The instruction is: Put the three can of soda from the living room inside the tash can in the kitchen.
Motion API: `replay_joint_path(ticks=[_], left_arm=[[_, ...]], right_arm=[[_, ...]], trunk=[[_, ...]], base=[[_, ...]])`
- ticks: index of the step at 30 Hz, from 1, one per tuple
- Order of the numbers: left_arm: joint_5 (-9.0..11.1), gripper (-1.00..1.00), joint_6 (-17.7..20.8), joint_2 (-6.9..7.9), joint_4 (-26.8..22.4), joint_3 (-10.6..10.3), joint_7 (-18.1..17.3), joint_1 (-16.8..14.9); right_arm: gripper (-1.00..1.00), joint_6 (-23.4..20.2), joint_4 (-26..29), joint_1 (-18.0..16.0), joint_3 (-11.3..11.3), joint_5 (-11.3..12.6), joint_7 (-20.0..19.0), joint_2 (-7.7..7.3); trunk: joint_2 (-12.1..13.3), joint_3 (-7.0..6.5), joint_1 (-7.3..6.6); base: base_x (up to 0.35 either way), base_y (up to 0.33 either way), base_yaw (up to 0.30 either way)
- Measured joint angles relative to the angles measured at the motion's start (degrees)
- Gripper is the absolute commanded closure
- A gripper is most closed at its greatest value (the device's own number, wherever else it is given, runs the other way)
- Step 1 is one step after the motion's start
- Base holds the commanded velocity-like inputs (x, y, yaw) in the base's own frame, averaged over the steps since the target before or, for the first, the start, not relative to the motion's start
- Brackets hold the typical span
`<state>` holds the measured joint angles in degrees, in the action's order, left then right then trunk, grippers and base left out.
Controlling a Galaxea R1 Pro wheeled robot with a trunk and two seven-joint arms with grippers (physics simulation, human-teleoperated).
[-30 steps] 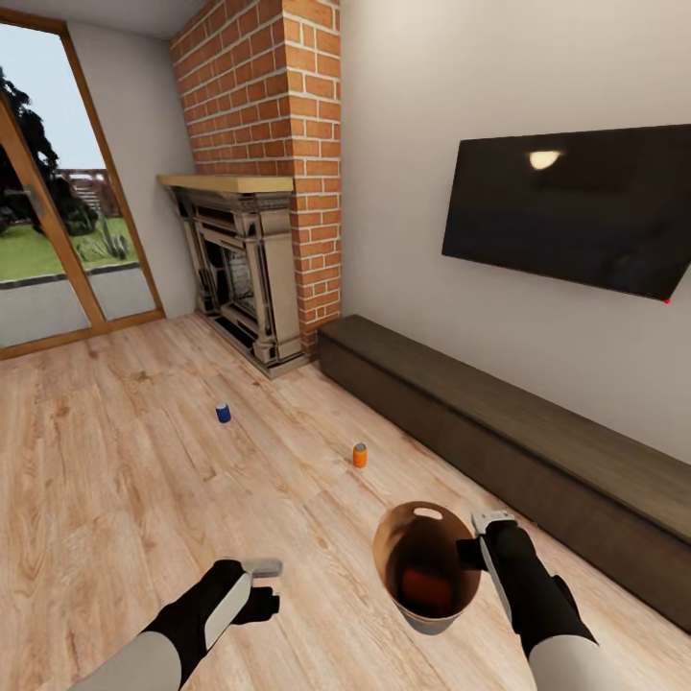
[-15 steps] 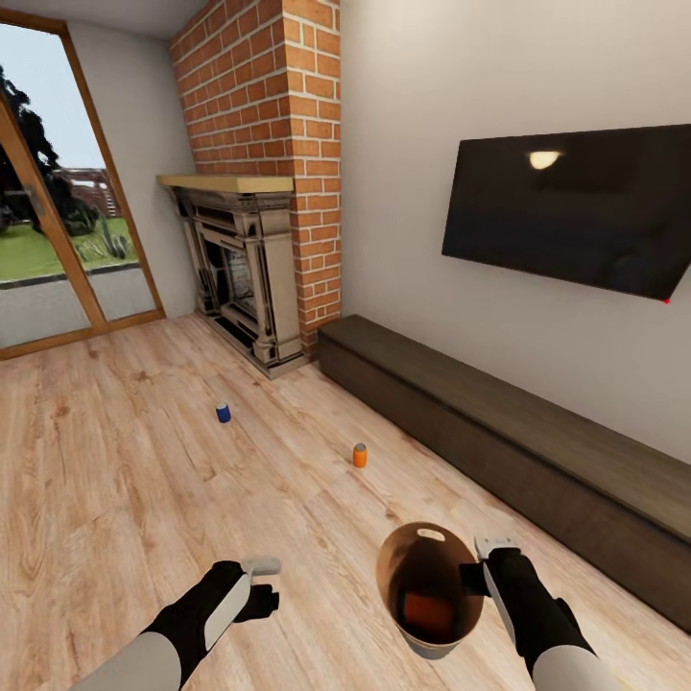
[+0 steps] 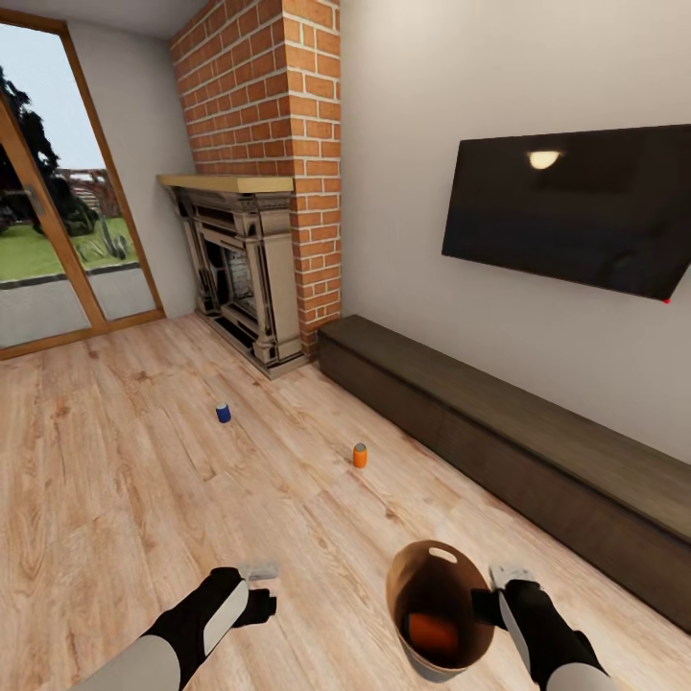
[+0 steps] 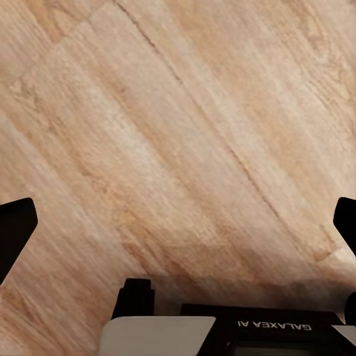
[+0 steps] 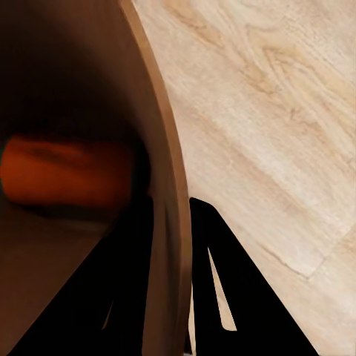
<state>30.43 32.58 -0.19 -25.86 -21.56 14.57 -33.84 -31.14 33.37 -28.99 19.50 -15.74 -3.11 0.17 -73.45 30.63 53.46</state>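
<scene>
The trash can (image 3: 422,576) hangs low at the right, its brown inside facing me, with my right gripper (image 3: 491,603) shut on its rim. In the right wrist view the two dark fingers (image 5: 137,245) straddle the bin wall (image 5: 167,185). One orange soda can (image 3: 432,631) lies inside the bin, also visible as the orange can (image 5: 67,174). On the floor ahead stand a second orange can (image 3: 360,455) and, further left, a dark blue can (image 3: 223,413). My left gripper (image 3: 261,583) hovers open over bare floorboards (image 4: 178,148), holding nothing.
A long low dark bench (image 3: 499,432) runs along the right wall under the TV (image 3: 576,206). The brick fireplace (image 3: 240,269) stands at the back, with a glass door (image 3: 58,240) to its left. Wooden floor (image 3: 144,480) stretches between me and the cans.
My right arm has drawn the trash can back toward me and slightly right. The left gripper has dropped a little. The floor cans have not moved.
</scene>
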Motion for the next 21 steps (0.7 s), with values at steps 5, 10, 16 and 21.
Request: replay_joint_path(ticks=[5, 10, 16, 21], left_arm=[[0.0, -1.00, -1.9, -0.04, 0.1, 0.0, 0.0, 0.0], [0.1, -1.00, -2.6, 0.00, 0.1, 0.0, 0.0, 0.0], [0.1, -1.00, -2.8, 0.01, 0.1, 0.0, -0.1, 0.1], [0.2, -1.00, -2.9, 0.08, 0.1, 0.0, -0.2, 0.0]], right_arm=[[1.00, 3.2, -1.2, 0.6, 0.9, 0.0, 0.1, -0.07], [1.00, 3.8, -1.5, 0.7, 1.0, 0.0, 0.1, 0.01], [1.00, 4.0, -1.6, 0.7, 1.0, -0.1, 0.2, 0.20], [1.00, 4.0, -1.6, 0.7, 0.7, -0.3, 0.3, 0.63]], trunk=[[0.0, 0.00, 0.00], [0.0, 0.00, 0.00], [0.0, 0.00, 0.00], [0.0, 0.00, 0.00]], base=[[0.000, 0.000, 0.000], [0.000, 0.000, 0.000], [0.000, 0.000, 0.000], [0.078, 0.029, 0.000]])
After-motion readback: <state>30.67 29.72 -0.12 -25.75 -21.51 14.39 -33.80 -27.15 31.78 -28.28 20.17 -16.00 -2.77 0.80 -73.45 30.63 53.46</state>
